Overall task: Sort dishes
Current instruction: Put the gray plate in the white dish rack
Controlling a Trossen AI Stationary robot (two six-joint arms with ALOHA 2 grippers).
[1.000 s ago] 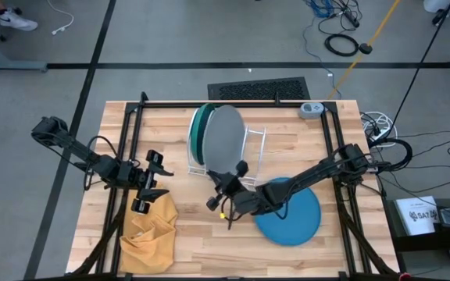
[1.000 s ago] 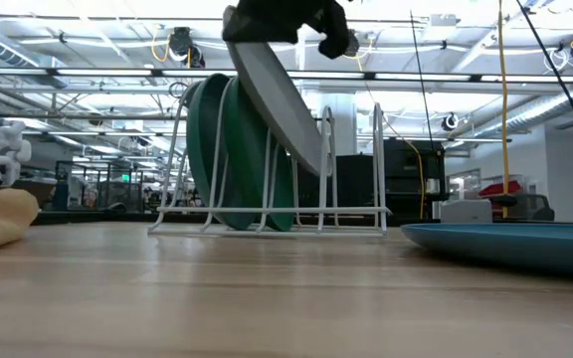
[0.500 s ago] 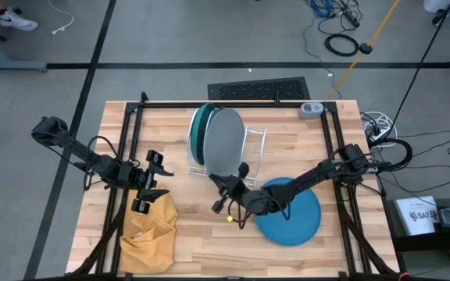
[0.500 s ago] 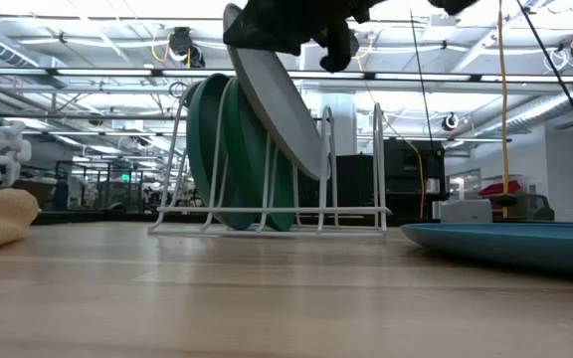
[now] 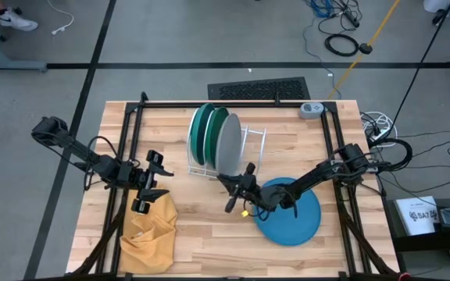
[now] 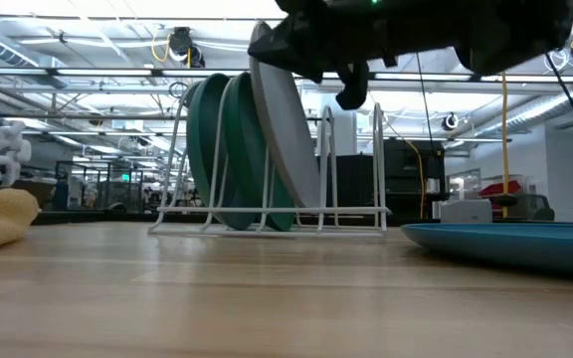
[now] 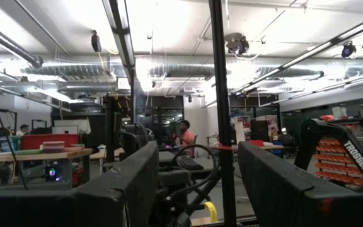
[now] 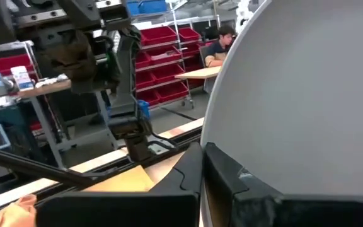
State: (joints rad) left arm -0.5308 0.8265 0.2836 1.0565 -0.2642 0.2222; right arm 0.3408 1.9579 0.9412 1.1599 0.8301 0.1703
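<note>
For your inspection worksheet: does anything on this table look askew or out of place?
Nothing damaged. The grey plate leans in the white rack rather than upright, and the light blue plate lies flat on the table, unracked.

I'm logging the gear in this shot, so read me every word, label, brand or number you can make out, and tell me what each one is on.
"TROSSEN": on the left gripper's dark finger, left wrist view.
The white box beside the table carries print too small to read.
The plates, the rack and the cloth show no lettering.
</note>
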